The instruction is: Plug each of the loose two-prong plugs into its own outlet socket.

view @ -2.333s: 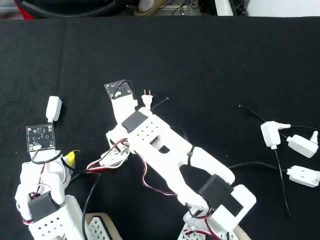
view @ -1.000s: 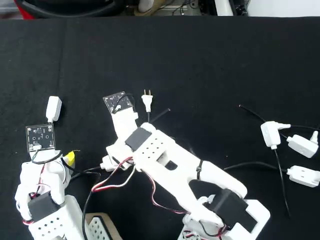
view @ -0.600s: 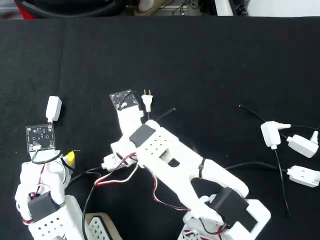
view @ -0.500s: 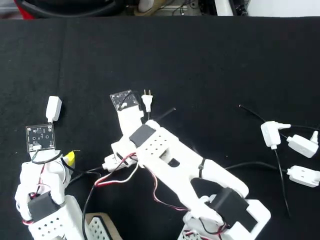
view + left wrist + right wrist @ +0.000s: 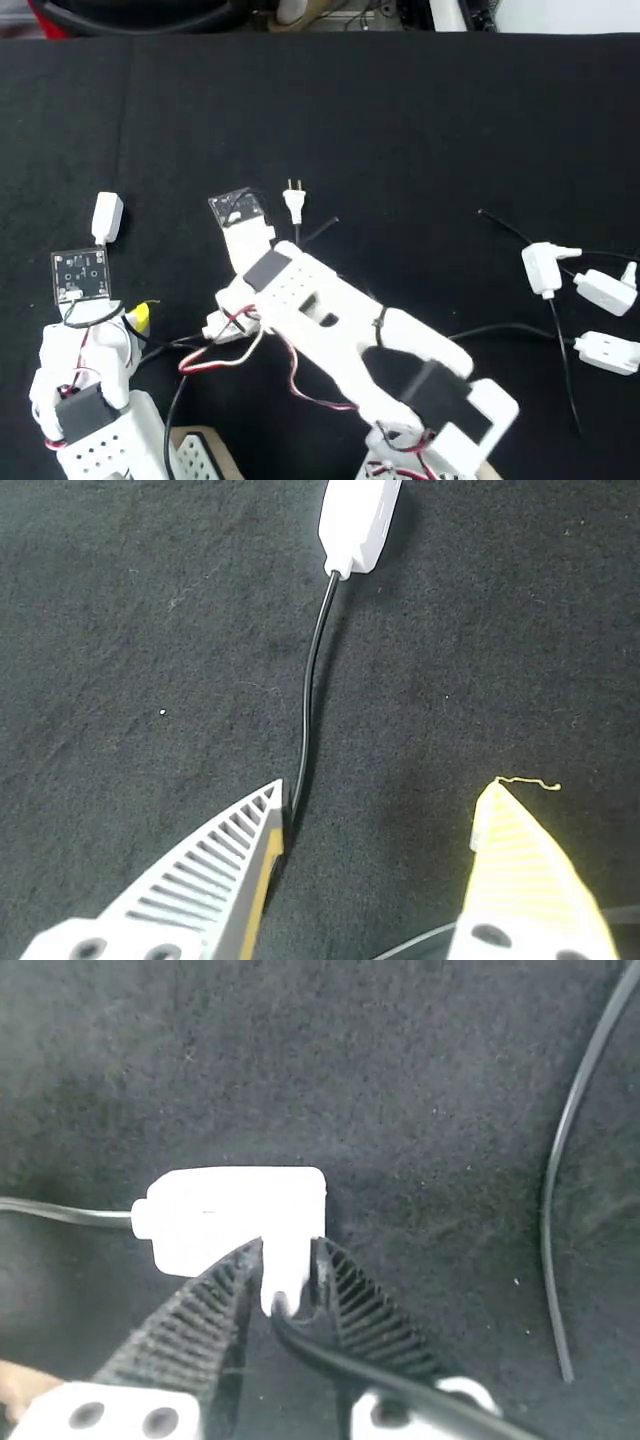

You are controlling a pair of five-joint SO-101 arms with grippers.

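1. Nearest, at 7 o'clock on the black table (image 5: 400, 120), the left arm (image 5: 85, 390) sits folded by the near edge. Its gripper (image 5: 385, 785) is spread wide, one white finger (image 5: 215, 870) and one yellow, with nothing but cloth between them. A black cord (image 5: 310, 700) lies right at the white finger's tip.
2. From 5 o'clock the right arm (image 5: 340, 320) slants in toward the table's middle. Its gripper (image 5: 288, 1250) is down to a narrow pinch, clamped on a stub that sticks out of a white block (image 5: 235, 1210). The block lies flat, and a thin lead (image 5: 60, 1212) leaves one end. Plug or socket? Can't tell.
3. Out at 3 to 4 o'clock lies a trio (image 5: 603, 290) of white cord ends, close together with black cords trailing, well apart from both arms.
4. At 9 o'clock, that black cord ends in a white connector (image 5: 106, 217). It lies flat at 1 o'clock from the left arm's camera board (image 5: 78, 275).
5. Farthest is a two-prong plug (image 5: 293, 203), just beside the right arm's camera board (image 5: 235, 208) at its 3 o'clock. Its prongs point to 12. Whether it belongs to the pinched block, I can't tell.
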